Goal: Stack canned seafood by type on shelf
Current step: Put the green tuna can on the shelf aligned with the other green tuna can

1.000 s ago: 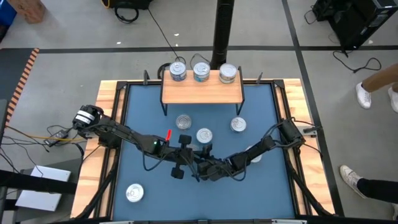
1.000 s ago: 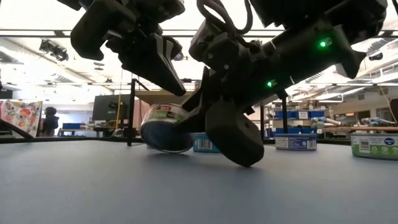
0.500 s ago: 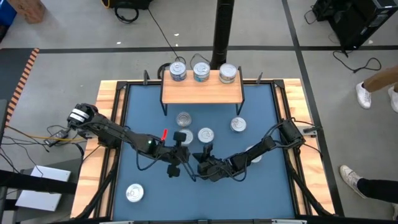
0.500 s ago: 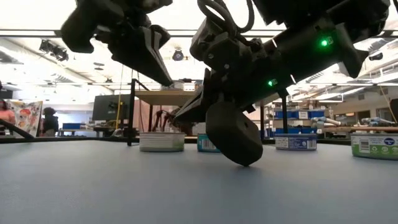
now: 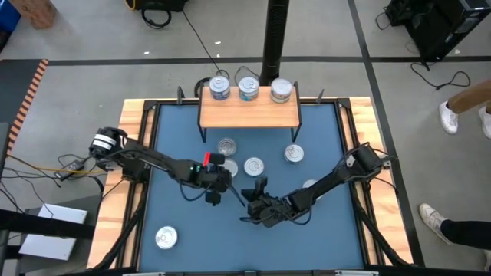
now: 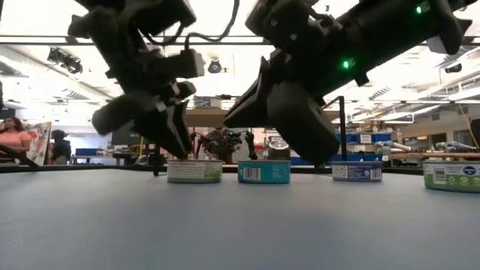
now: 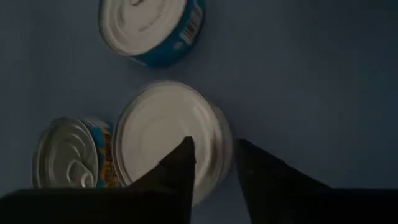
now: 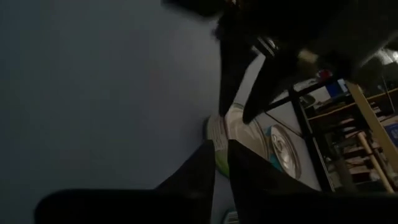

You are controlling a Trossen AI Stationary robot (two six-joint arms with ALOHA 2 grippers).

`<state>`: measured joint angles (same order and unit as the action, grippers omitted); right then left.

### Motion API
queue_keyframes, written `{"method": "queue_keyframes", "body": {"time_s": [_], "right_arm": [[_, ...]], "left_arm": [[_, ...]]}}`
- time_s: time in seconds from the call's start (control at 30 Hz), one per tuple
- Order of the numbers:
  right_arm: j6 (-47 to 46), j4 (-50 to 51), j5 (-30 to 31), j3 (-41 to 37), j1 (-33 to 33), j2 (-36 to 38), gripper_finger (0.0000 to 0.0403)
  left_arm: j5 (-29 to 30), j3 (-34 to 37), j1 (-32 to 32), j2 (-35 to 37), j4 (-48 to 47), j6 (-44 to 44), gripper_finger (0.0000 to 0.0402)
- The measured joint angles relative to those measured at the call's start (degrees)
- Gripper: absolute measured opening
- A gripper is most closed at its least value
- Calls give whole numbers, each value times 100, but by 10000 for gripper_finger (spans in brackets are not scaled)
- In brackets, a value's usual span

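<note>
A plain-topped tin with a greenish label (image 6: 194,171) sits flat on the blue mat and shows in the left wrist view (image 7: 165,140). My left gripper (image 5: 215,182) hangs open right over it. One finger (image 7: 183,158) is above the tin's top and the other (image 7: 249,158) is beyond its side. My right gripper (image 5: 257,201) hovers shut over the mat, just on the near right of that tin. Two more tins (image 5: 226,147) (image 5: 252,165) lie close by. The light-wood shelf (image 5: 249,113) carries three tins (image 5: 247,89) along its far edge. My left gripper comes at the plain-topped tin from above, pointing down, with its fingers astride the tin's rim (image 7: 217,134). I cannot tell whether a fingertip touches the tin. The tin rests flat on the mat.
Loose tins also lie at the mat's right (image 5: 294,154) (image 5: 311,184) and near its near left corner (image 5: 166,238). Wooden rails (image 5: 132,153) border the mat. A black post (image 5: 275,38) stands behind the shelf. A person's feet (image 5: 449,115) show right of the table.
The greenish tin stood tilted off the mat between the two grippers and has come to lie flat. My left gripper drew up and away, then came down over the tin toward the far edge. My right gripper rose clear of the mat.
</note>
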<state>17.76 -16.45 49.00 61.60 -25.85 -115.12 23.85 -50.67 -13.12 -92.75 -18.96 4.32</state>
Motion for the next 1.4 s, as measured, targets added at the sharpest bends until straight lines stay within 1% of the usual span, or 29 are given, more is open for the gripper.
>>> {"method": "queue_keyframes", "body": {"time_s": [0.1,0.17,0.27,0.33,0.4,0.47,0.67,0.7,0.83,0.93,1.03,1.13,1.27,1.4], "right_arm": [[-63,68,1,0,0,61,64],[-59,82,-3,0,0,62,68],[-114,179,-3,0,0,62,71],[-125,203,-5,0,0,62,71],[-129,212,-5,0,-2,62,71],[-129,224,-7,0,-2,62,71],[-119,240,-7,0,-2,62,72],[-118,243,-7,0,-2,62,73],[-119,314,144,0,-52,62,85],[-199,404,229,0,-116,62,107],[-462,536,188,0,-166,62,138],[-747,849,96,0,-201,58,173],[-730,1123,63,0,-219,-34,219],[-598,1092,379,0,-219,-151,258]], "left_arm": [[135,54,37,-94,-58,163,148],[216,46,47,-194,-18,313,157],[285,45,50,-365,-2,470,159],[359,35,48,-465,19,580,153],[421,22,39,-553,59,639,139],[433,17,28,-569,86,698,116],[309,-48,26,-494,144,749,18],[280,-73,19,-495,129,753,10],[6,-245,8,-515,62,749,4],[-378,-371,-7,-518,33,715,2],[-706,-488,-7,-527,28,603,1],[-892,-621,-7,-529,32,422,1],[-1195,-776,0,-529,79,252,1],[-1398,-883,0,-524,153,81,1]]}}
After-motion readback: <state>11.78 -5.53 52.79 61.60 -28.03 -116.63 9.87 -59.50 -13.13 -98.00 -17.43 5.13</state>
